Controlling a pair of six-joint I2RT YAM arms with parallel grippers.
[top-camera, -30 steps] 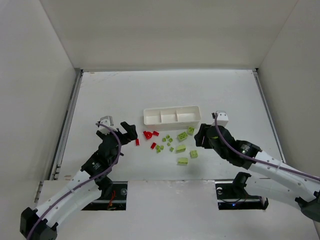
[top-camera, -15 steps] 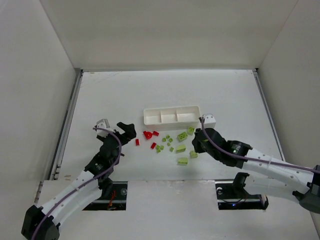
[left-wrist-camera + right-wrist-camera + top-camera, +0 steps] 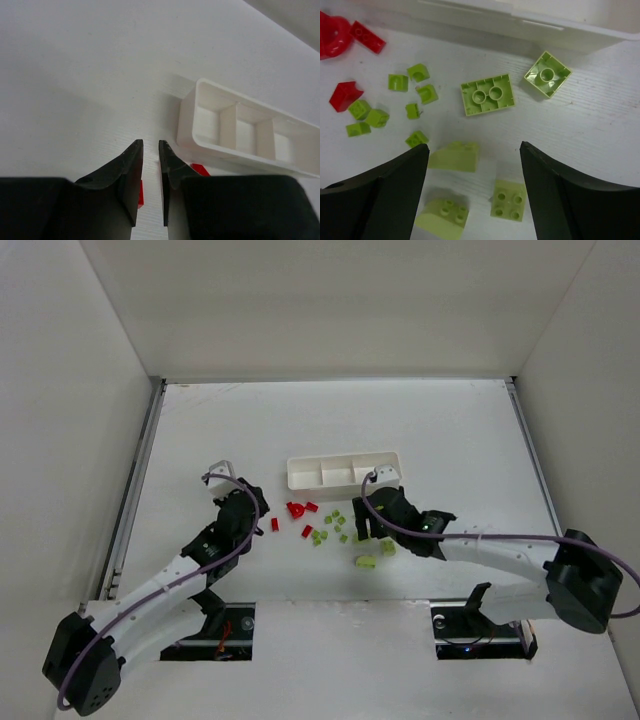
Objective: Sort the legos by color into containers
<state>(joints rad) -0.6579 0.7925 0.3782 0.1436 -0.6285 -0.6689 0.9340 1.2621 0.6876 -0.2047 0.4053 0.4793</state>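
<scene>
Legos [image 3: 340, 525], a few red and most lime green, lie scattered on the tabletop [image 3: 450, 430] just in front of the long white three-compartment tray [image 3: 310, 485], between the two arms. Left pincer [image 3: 151, 145] is closed to a narrow slit, with a red brick [image 3: 140, 192] just beside one finger. The right pincer [image 3: 473, 147] is spread wide above the green bricks [image 3: 487, 94].

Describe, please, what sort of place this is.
Probably a robotics lab test cell: white enclosure walls around a table, two bolted-down robot arms, and lime green lego bricks beside a compartment tray.
</scene>
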